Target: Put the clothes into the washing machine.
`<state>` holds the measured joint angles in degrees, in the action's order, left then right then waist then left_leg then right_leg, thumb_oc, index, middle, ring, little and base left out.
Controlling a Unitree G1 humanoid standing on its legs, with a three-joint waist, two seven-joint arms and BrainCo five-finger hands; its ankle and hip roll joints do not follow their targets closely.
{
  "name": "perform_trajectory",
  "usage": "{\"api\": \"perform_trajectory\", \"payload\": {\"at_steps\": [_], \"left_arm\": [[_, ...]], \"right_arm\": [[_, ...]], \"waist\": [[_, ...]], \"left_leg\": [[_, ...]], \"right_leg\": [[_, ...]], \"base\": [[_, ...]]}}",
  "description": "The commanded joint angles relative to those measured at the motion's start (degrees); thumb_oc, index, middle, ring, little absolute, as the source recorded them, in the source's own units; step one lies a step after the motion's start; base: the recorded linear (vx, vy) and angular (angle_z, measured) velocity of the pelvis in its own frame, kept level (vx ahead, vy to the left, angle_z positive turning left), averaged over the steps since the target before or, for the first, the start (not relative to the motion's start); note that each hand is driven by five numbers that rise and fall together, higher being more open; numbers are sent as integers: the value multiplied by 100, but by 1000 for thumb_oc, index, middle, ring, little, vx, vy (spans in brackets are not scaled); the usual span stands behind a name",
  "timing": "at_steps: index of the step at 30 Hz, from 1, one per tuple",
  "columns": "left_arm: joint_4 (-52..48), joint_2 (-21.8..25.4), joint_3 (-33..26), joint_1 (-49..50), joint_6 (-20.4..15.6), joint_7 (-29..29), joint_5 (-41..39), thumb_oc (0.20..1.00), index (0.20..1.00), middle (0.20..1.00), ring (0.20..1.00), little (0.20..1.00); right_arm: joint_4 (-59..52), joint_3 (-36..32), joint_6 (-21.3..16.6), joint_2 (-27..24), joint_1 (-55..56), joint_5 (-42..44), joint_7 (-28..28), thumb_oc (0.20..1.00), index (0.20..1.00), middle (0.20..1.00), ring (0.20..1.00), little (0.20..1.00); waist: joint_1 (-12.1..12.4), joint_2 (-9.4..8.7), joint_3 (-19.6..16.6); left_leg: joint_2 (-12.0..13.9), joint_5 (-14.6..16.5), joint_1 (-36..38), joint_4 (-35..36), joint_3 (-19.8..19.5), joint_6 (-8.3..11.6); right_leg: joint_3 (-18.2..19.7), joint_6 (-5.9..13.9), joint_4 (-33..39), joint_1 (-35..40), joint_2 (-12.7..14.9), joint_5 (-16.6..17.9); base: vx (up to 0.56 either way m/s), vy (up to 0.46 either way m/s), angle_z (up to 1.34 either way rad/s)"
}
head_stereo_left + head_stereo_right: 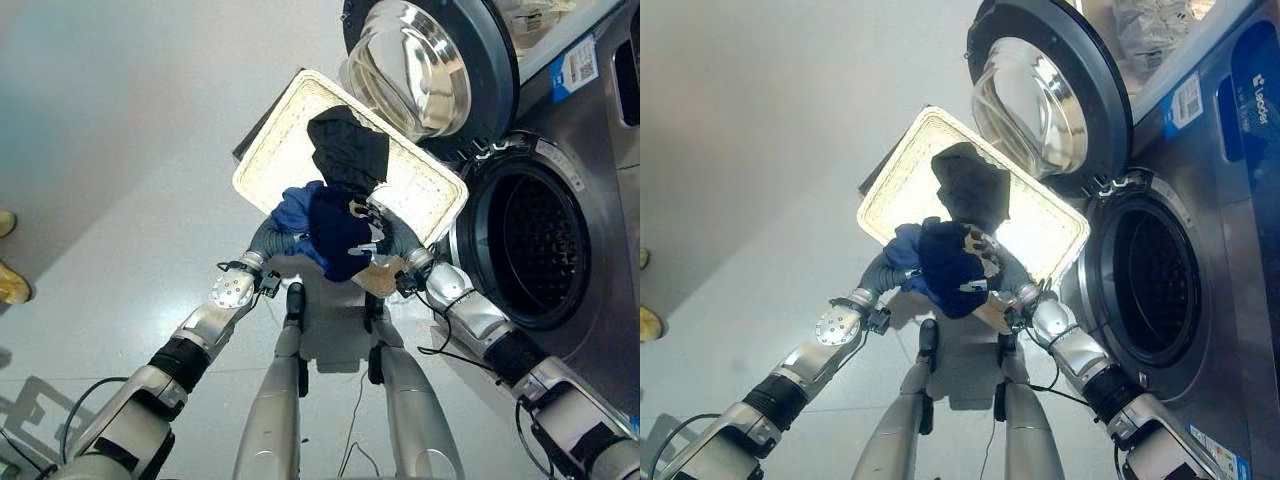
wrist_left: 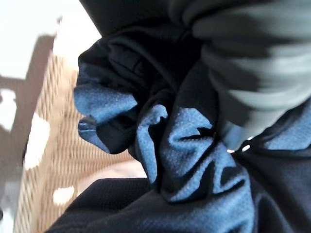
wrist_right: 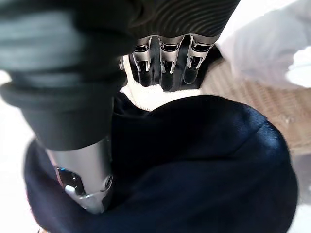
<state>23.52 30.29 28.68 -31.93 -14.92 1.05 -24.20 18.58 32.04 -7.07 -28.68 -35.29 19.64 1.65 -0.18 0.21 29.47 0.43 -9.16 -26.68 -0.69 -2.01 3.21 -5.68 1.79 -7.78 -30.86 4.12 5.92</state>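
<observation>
Right hand point(image 1: 372, 226) grips the navy garment point(image 1: 335, 232) over the wicker basket point(image 1: 290, 130); left hand buried in cloth, grip unreadable; washing machine point(image 1: 535, 240) door open.

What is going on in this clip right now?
A humanoid robot is working on laundry beside an open washing machine, whose door is swung wide. Both arms reach to a bundle of dark blue clothes at the near edge of a pale wicker basket. The right hand is curled onto the bundle; the left hand is buried in the cloth. A black garment lies in the basket. Nothing is in the drum yet.
</observation>
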Motion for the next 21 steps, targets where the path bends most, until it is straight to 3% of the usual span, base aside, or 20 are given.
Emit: {"api": "perform_trajectory", "payload": {"at_steps": [1, 3, 9, 16, 17, 18, 19, 21], "left_arm": [[-700, -1, -54, -271, -255, -650, -752, 200, 200, 200, 200, 200], [-825, -28, -16, -303, -165, -971, -1051, 200, 200, 200, 200, 200], [-1085, -42, 175, -384, 74, -1116, -1085, 200, 200, 200, 200, 200], [-1234, -30, 328, -403, 103, -1232, -1268, 200, 200, 200, 200, 200], [-1241, -52, 369, -400, 85, -1268, -1340, 200, 200, 200, 200, 200], [-1252, -58, 389, -403, 91, -1252, -1345, 200, 200, 200, 200, 200], [-1241, -77, 455, -404, 102, -1206, -1373, 200, 200, 200, 200, 200], [-1228, -100, 472, -392, 99, -1189, -1381, 200, 200, 200, 200, 200]], "right_arm": [[-515, 141, 21, -250, -70, -124, 334, 1000, 1000, 1000, 1000, 1000], [-504, 209, 30, -310, -135, 47, 342, 1000, 1000, 1000, 1000, 1000], [-544, 300, 211, -214, -140, 776, 716, 1000, 1000, 1000, 1000, 1000], [-685, 540, 948, -78, -41, 1783, 1314, 1000, 1000, 1000, 1000, 1000], [-693, 591, 1072, -21, 7, 2144, 1390, 834, 834, 834, 834, 834], [-692, 609, 1056, 0, 28, 2223, 1373, 796, 796, 796, 796, 796], [-694, 635, 1063, 78, 90, 2736, 1304, 796, 796, 796, 796, 796], [-652, 615, 1044, 148, 141, 2896, 1345, 834, 834, 834, 834, 834]], "waist": [[-33, 33, 32], [-30, 15, 32], [-48, -12, 32], [-60, -25, 32], [-61, -23, 32], [-61, -22, 32], [-63, -20, 32], [-67, -17, 32]], "left_leg": [[-434, 361, -40, -311, 243, -92], [-434, 371, -9, -305, 251, -99], [-442, 407, 42, -281, 268, -118], [-454, 401, 27, -259, 311, -116], [-449, 391, 33, -229, 323, -119], [-449, 389, 28, -227, 325, -119], [-451, 382, 15, -228, 334, -119], [-453, 380, 8, -229, 343, -118]], "right_leg": [[-264, 276, 46, 134, -177, -167], [-276, 286, 48, 157, -176, -162], [-260, 307, 96, 180, -183, -126], [-248, 309, 203, 180, -178, -74], [-247, 301, 232, 184, -177, -62], [-248, 302, 237, 181, -175, -59], [-250, 299, 247, 171, -175, -48], [-251, 298, 253, 167, -174, -43]], "base": [[9, -64, 8], [9, -32, 13], [6, -16, 6], [0, 0, 0], [0, 0, 0], [0, 0, 0], [0, 0, 0], [0, 0, 0]]}}
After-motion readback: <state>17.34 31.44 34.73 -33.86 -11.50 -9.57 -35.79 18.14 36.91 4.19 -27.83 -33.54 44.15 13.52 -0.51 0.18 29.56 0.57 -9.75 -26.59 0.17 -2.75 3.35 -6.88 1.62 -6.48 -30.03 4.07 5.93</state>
